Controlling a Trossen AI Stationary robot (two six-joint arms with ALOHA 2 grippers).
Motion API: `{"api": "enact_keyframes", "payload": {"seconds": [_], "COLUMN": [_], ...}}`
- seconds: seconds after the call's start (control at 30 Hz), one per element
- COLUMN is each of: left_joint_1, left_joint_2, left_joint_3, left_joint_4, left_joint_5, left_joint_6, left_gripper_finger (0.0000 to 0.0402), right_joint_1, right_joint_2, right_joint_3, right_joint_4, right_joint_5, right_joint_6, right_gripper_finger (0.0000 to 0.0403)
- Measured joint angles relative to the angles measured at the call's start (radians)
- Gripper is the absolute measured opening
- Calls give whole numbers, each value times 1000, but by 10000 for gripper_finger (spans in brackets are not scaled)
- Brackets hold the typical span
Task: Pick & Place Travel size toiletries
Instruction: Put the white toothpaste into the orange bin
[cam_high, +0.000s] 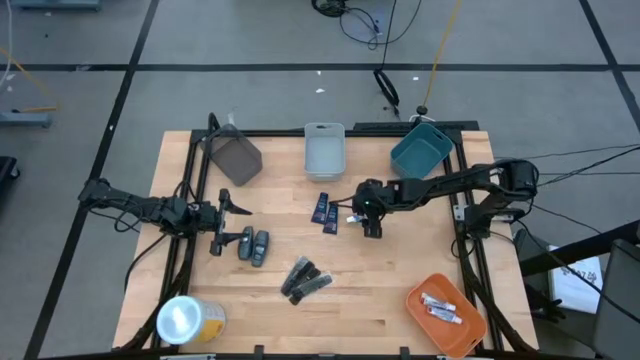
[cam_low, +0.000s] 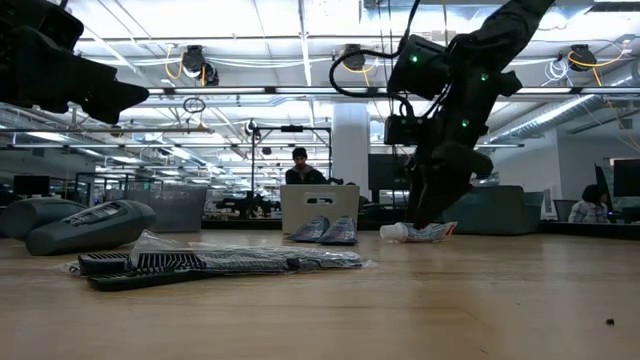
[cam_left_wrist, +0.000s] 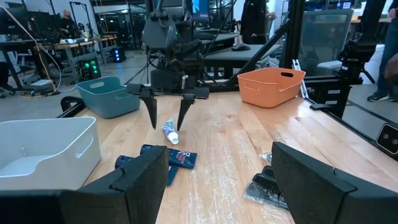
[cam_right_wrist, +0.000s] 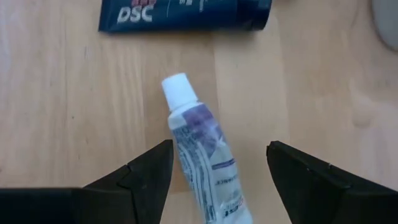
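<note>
A small white tube (cam_right_wrist: 202, 149) with a white cap lies flat on the wooden worktop (cam_high: 380, 290), near its middle, just beside two dark blue packets (cam_high: 324, 210). The right hand (cam_right_wrist: 217, 174) hangs directly over this tube, pointing down, its two dark fingers (cam_right_wrist: 146, 171) spread wide to either side of the tube and clear of it; it grips nothing. The right arm reaches in from the worktop's right edge, stretched low across towards the centre, in front of the teal bin (cam_high: 422, 149).

Nearer the front lie black sticks in clear wrap (cam_high: 306, 279), and to their left two dark grey oval pieces (cam_high: 253, 245). Two more white tubes (cam_high: 441, 309) rest inside the orange bin (cam_high: 462, 335) at the front right corner.

The left hand (cam_high: 232, 208) waits above the left side of the worktop, close to the grey oval pieces, fingers parted and holding nothing. A white bin (cam_high: 324, 150) and a grey bin (cam_high: 236, 157) stand along the far edge.
</note>
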Motion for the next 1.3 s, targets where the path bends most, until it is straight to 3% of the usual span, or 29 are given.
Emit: {"api": "enact_keyframes", "payload": {"seconds": [0.5,0.87,1.3], "left_joint_1": [0,0,0], "left_joint_2": [0,0,0], "left_joint_3": [0,0,0], "left_joint_4": [0,0,0], "left_joint_5": [0,0,0], "left_joint_6": [0,0,0], "left_gripper_finger": [282,282,282], "right_joint_1": [0,2,2], "right_joint_2": [37,50,52], "right_joint_3": [-3,-3,-3], "right_joint_4": [13,22,19], "right_joint_5": [-9,-8,-9], "right_joint_6": [8,9,9], "right_gripper_finger": [251,217,212]}}
